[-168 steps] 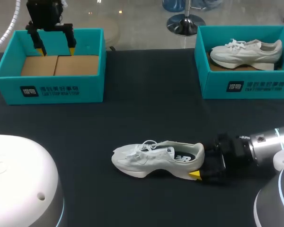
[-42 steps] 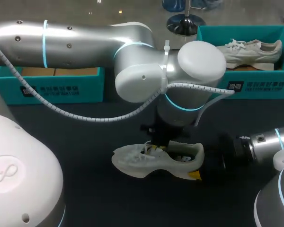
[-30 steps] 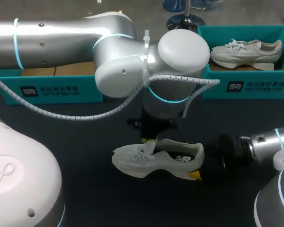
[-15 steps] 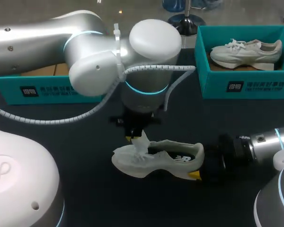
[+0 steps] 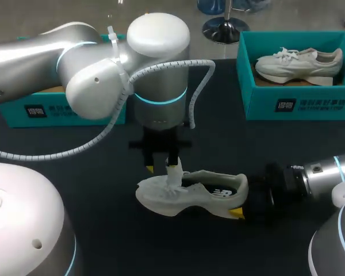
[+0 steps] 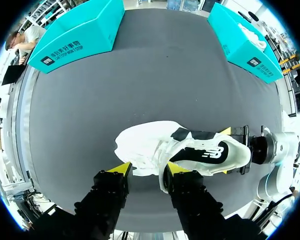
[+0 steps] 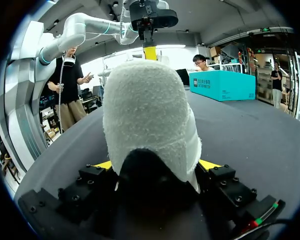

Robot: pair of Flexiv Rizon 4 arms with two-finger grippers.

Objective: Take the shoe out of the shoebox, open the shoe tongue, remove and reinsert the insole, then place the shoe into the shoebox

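Two grippers are set at one shoe (image 5: 190, 192), laid crosswise on the table (image 5: 75, 172) with its toe toward the left side. Its heel is clamped by the right gripper (image 7: 157, 165). The left gripper (image 6: 147, 169), fingers spread, is held above the laces, with the raised tongue (image 5: 174, 174) against one finger.

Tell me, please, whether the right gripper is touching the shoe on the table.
Touching. The right wrist view shows the heel of the shoe wedged between the fingers of the right gripper, one yellow tip pressed against each side.
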